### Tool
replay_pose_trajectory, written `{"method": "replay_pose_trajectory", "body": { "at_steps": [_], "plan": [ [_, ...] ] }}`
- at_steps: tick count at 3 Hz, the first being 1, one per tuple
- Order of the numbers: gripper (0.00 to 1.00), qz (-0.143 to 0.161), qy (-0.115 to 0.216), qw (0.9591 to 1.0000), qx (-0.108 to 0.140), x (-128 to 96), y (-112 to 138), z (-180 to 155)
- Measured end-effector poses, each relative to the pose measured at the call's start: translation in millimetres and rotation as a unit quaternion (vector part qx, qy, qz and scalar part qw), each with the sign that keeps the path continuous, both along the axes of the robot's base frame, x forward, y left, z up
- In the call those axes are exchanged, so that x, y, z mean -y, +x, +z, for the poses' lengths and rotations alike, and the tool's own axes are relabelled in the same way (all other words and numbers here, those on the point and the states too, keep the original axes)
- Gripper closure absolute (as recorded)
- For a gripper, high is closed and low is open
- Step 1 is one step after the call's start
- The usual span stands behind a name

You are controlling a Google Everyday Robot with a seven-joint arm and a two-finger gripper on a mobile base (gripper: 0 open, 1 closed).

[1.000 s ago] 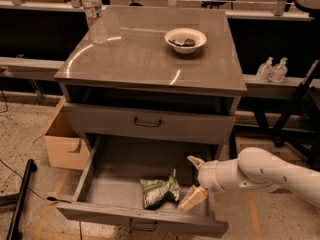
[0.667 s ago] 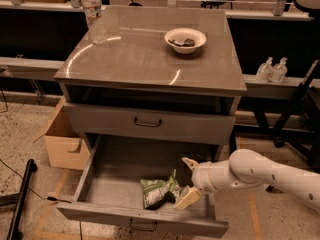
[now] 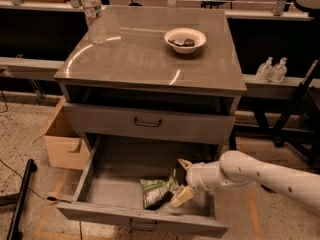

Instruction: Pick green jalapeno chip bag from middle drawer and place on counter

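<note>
Green jalapeno chip bag (image 3: 156, 190) near middle drawer (image 3: 100, 215) front, gripper (image 3: 182, 180) fingers (image 3: 183, 196) spread, empty, alongside

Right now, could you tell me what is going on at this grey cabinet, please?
A white robot arm reaches into the pulled-out lower grey metal drawer. Its gripper sits at the right edge of the crumpled green-and-white chip bag, fingers open and not yet closed on it. The bag lies on the drawer floor. The glossy grey-brown counter above holds a white bowl and a clear water bottle.
</note>
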State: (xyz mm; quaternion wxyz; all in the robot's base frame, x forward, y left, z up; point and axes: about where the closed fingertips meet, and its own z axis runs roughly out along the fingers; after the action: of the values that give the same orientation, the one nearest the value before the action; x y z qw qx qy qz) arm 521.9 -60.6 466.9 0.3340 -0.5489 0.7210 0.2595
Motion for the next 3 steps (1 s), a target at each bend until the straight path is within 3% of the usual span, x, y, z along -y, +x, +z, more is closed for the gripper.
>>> {"method": "replay_pose_trajectory", "body": {
  "at_steps": [3],
  "plan": [
    [0.00,0.005,-0.009,0.9999,-0.002,-6,25,-55]
  ]
}}
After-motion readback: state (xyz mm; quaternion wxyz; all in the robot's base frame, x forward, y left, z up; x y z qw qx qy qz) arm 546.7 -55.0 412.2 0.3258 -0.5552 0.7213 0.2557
